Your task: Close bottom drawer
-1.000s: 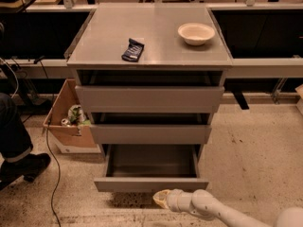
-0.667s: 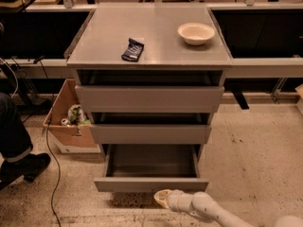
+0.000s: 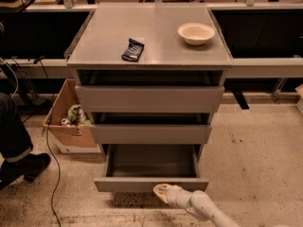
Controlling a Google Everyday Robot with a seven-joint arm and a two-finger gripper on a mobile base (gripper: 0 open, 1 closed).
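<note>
The bottom drawer (image 3: 142, 184) stands pulled well out at the foot of the grey cabinet (image 3: 156, 34); the gripper (image 3: 162, 192) sits low at its front's lower edge, clenched; pushing that low, it may slip under the front without closing it.

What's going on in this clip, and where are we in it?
The robot's arm reaches in from the lower right. Its gripper sits low at the front panel of the bottom drawer, which is pulled far out of the grey cabinet and not yet closed. Contact can't be confirmed. A white bowl and a dark packet sit on top.
</note>
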